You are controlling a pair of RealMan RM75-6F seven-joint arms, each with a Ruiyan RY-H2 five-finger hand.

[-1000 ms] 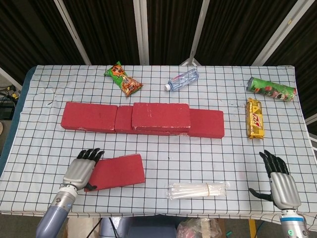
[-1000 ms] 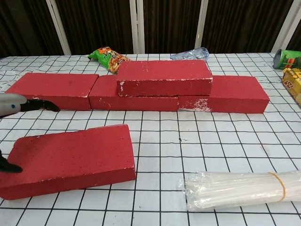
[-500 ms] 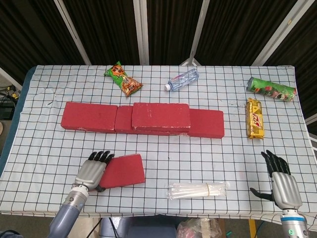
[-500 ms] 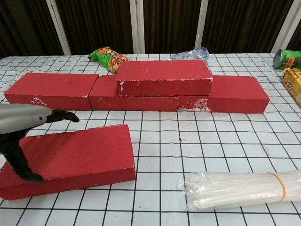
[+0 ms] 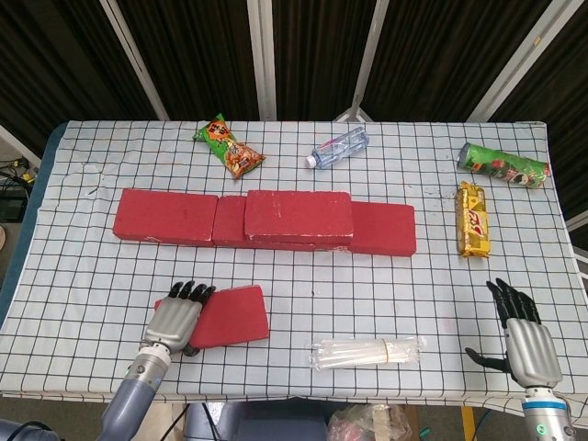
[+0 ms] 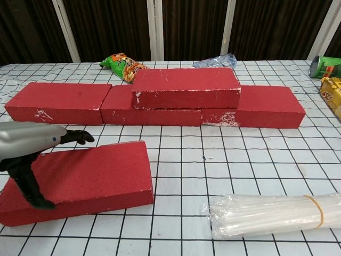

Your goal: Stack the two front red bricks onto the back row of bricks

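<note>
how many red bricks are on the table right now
5. Three form the back row: left, middle and right. One is stacked on them. One lies in front under the left hand. None seems hidden.

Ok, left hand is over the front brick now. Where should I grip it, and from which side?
Grip the front brick across its short width at its left end, coming from above. It lies flat and slightly skewed, with both long faces exposed. The left hand already covers that end, fingers over the far edge and thumb down the near face. A grip nearer the middle would probably balance better.
</note>
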